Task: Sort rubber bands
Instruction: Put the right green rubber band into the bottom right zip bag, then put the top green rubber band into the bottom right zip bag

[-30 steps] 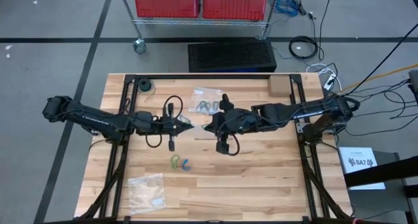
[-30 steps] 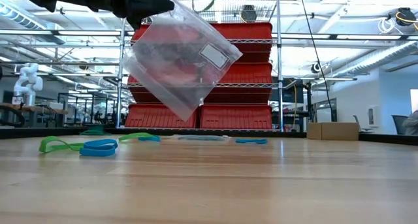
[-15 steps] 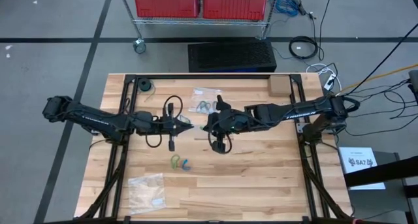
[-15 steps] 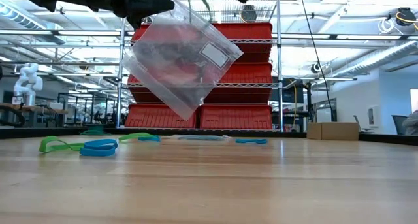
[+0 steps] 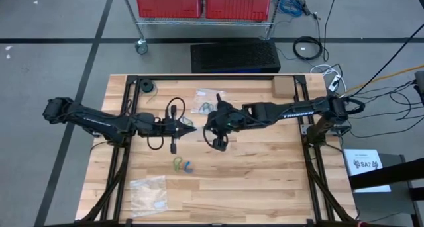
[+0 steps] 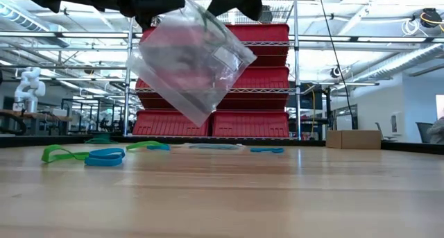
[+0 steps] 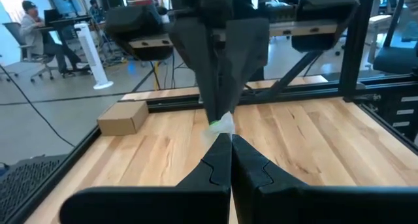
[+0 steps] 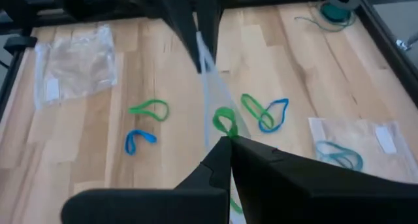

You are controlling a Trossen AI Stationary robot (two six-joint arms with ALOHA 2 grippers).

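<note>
1. Seen from above, a wooden table (image 5: 265, 187) fills the middle of the frame. Two dark arms reach in from the left and right edges and meet near the centre.
2. The left gripper (image 5: 193, 129) sits just left of centre. Its fingers are pressed together on the top edge of a clear plastic bag (image 6: 191, 61), which hangs tilted in the air in the upper middle of the low view.
3. The right gripper (image 5: 206, 126) sits just right of the left one, tip to tip with it. Its fingers are pinched shut on a green rubber band (image 8: 224, 121), right at the bag's upper edge.
4. In the right wrist view, that green loop shows at the fingertips, against the thin clear edge of the bag.
5. More rubber bands lie loose on the table: a green and blue pair (image 5: 183, 165) below centre in the overhead frame.
6. In the low view, green and blue bands (image 6: 87, 155) rest on the wood at the left.
7. A second clear bag (image 5: 147, 192) lies flat at the lower left of the table. A third bag (image 5: 211, 94), with bands in it, lies above centre.
8. A small cardboard box (image 5: 283, 87) stands at the table's upper right.
9. Red bins (image 5: 202, 2) on a wire rack show at the top of the frame.
</note>
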